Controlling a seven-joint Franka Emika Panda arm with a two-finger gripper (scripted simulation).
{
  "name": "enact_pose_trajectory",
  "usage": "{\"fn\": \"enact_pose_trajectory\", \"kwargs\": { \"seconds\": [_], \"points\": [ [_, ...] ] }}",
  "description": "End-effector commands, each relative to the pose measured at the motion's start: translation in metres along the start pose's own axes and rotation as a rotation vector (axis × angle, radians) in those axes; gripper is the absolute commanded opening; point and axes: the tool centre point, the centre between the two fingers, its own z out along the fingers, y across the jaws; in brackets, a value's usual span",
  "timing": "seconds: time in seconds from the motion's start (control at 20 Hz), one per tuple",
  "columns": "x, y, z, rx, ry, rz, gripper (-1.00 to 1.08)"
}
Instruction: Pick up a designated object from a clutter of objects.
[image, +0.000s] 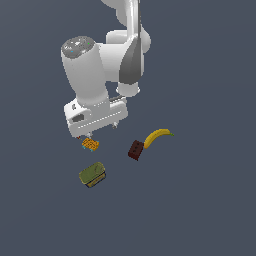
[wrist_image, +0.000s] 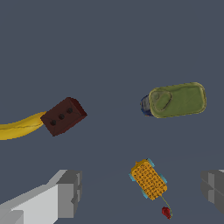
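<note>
Between our spread fingers, the gripper frames the orange studded piece, untouched. We see the olive-green can at the exterior view's lower left, the red-brown block touching the banana mid-frame.

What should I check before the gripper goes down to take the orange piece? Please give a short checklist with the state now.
1. Gripper open: ok, both fingers stand wide apart.
2. Orange piece between the fingers: ok in the wrist view.
3. Nothing held yet: ok.
4. Can clear of the piece: ok, a gap shows.
5. Block and banana out of the way: ok, both lie off to one side.
6. Height above the piece: cannot tell; in the exterior view the gripper hangs close over the piece.
</note>
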Motion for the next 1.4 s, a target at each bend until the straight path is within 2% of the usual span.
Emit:
{"fn": "enact_pose_trajectory", "kwargs": {
  "seconds": [0.0,1.35],
  "points": [
    [-0.007,0.007,0.011,0.000,0.000,-0.045,1.00],
    [-0.098,0.070,0.117,-0.008,-0.019,-0.512,1.00]
  ]
}}
